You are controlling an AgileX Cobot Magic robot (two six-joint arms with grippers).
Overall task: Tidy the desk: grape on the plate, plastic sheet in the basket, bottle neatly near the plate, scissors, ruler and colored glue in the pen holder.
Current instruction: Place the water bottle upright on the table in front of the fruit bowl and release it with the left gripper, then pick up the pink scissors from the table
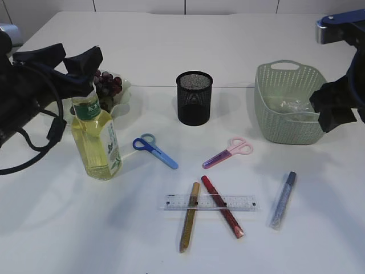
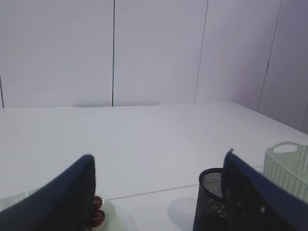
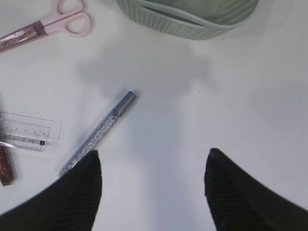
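Note:
A bottle (image 1: 97, 140) of yellow liquid stands upright at the left, next to a plate (image 1: 124, 94) holding dark grapes (image 1: 107, 84). My left gripper (image 1: 67, 63) is open just above and behind the bottle's top; its wrist view (image 2: 159, 192) shows nothing between the jaws. The plastic sheet (image 1: 292, 105) lies in the green basket (image 1: 285, 128). Blue scissors (image 1: 155, 150), pink scissors (image 1: 228, 152), a clear ruler (image 1: 242, 202) and gold (image 1: 189, 220), red (image 1: 225, 211) and silver glue (image 1: 283, 200) lie on the table. My right gripper (image 1: 335, 111) (image 3: 154, 192) is open and empty.
The black mesh pen holder (image 1: 194, 97) stands at the middle back, empty as far as I see. The left wrist view shows grapes (image 2: 96, 214), pen holder (image 2: 209, 197) and basket (image 2: 286, 166). The right wrist view shows the silver glue (image 3: 101, 132), pink scissors (image 3: 57, 21) and basket rim (image 3: 192, 26).

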